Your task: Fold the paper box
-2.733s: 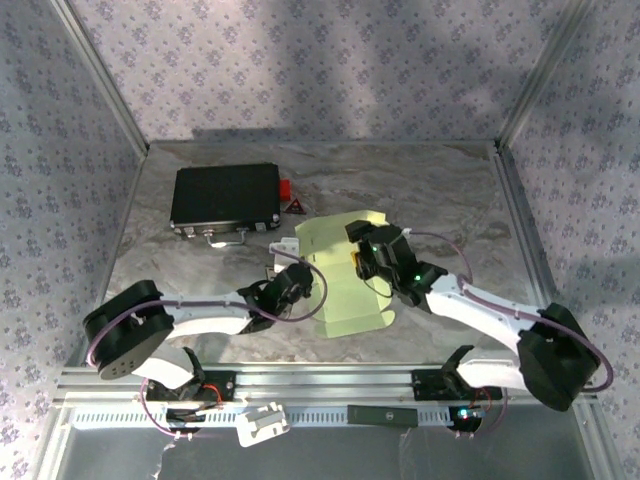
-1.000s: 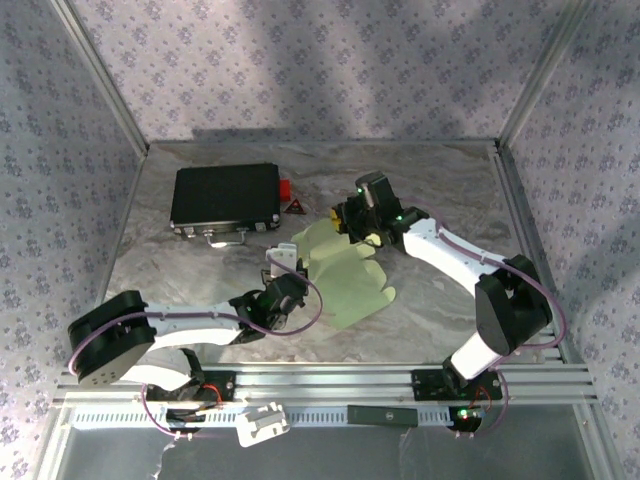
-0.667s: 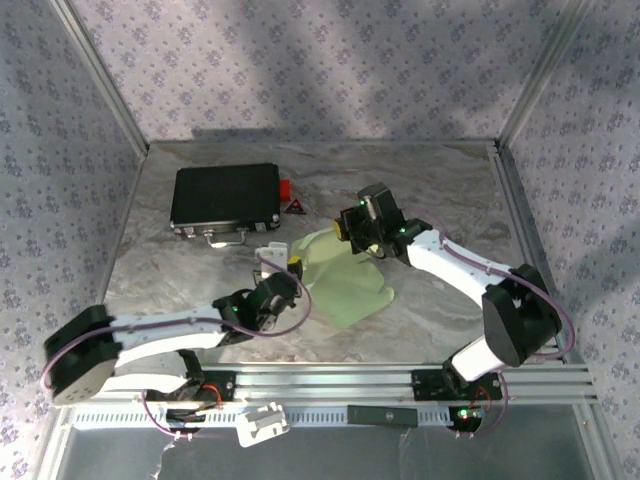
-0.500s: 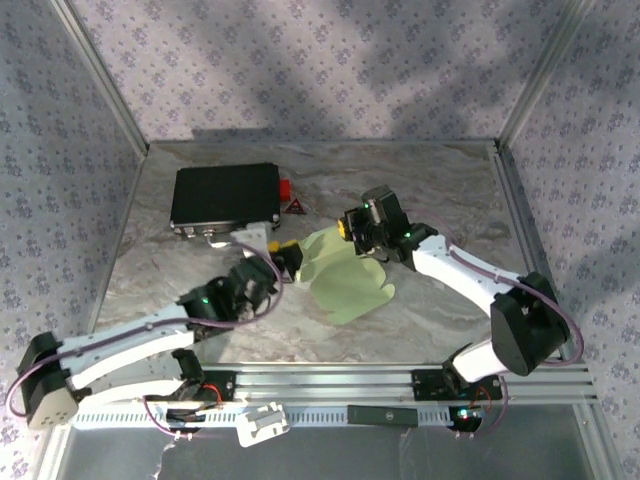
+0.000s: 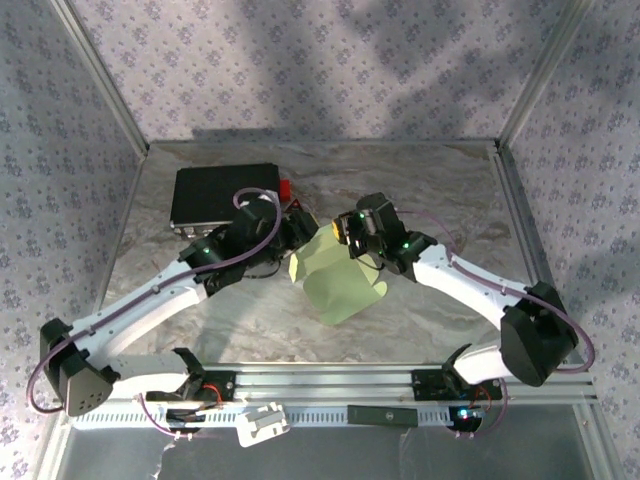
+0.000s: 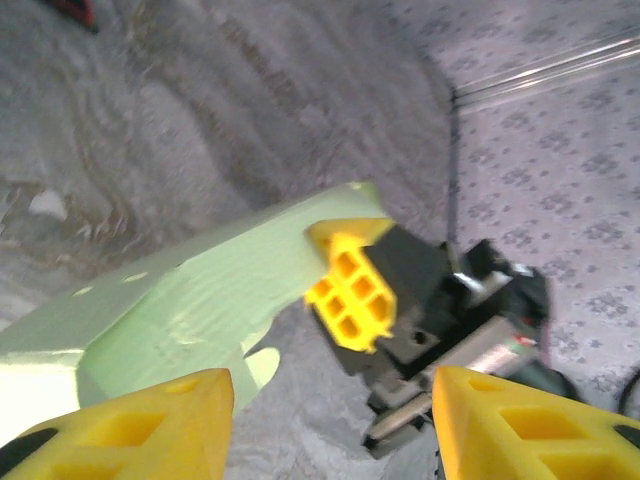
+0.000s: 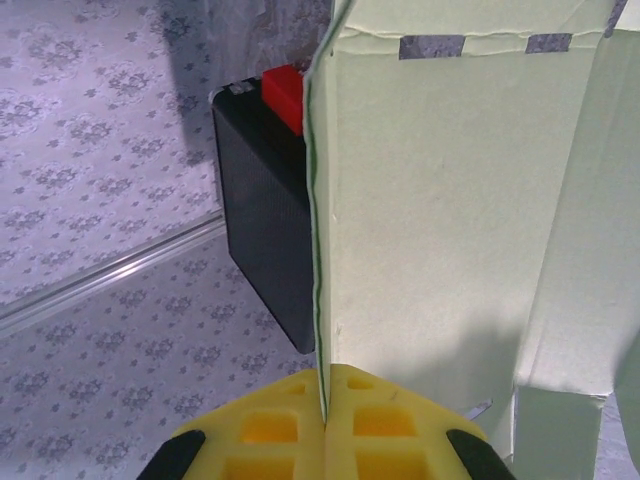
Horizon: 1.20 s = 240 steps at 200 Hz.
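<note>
R fingers (image 7: 262,428) pinch paper box (image 5: 340,282) edge; L fingers (image 6: 150,420) apart, empty.

A grey marbled surface (image 5: 440,190) sits inside an enclosure. Its walls (image 5: 300,70) are covered in pale purple paper with a small floral print, and slanted metal posts (image 5: 100,75) stand at the back corners. A flat black rectangular case (image 5: 205,190) lies at the far left of the surface. A small red block (image 5: 286,188) sits right against the case's right side. A ridged metal rail (image 5: 330,380) runs along the near edge. In front of it, a white clip (image 5: 262,424) and a dark strip (image 5: 380,414) rest near a slotted bar.
</note>
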Tool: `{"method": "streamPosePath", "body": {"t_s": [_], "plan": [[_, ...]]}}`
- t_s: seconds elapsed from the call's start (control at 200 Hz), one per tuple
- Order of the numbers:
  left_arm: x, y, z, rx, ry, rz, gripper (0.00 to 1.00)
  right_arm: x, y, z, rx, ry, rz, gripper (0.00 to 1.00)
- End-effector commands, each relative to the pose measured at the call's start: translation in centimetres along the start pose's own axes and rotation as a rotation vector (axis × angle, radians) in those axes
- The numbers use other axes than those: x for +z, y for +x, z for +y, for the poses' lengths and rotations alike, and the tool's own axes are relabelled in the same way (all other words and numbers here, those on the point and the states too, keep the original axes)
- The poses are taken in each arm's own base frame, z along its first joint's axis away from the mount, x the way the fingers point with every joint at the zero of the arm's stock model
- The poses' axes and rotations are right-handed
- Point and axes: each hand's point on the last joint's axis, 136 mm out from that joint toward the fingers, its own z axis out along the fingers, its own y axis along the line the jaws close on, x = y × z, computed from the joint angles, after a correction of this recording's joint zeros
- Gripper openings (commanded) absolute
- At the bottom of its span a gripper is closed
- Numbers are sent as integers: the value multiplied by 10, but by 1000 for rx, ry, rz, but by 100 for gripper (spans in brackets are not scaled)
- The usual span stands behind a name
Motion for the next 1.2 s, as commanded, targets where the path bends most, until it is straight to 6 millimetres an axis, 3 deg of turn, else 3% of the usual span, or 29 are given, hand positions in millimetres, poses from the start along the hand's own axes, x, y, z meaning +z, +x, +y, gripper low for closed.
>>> {"method": "streamPosePath", "body": {"t_s": [0.0, 0.365, 0.79, 0.859, 1.009, 1.194], "plan": [[0, 7, -1, -105, 11, 48, 55, -10, -2, 6, -15, -40, -24, 0], [18, 17, 13, -162, -17, 81, 56, -15, 0, 4, -19, -63, -24, 0], [35, 18, 11, -193, -9, 91, 55, -22, 9, 7, -34, -83, -15, 0], [39, 15, 7, -192, -6, 84, 50, -24, 11, 4, -39, -82, -15, 0], [41, 11, 5, -190, -2, 66, 28, -28, 13, -2, -47, -79, -24, 0], [35, 6, 5, -185, 9, 42, 20, -32, 9, -6, -48, -77, -40, 0]]}}
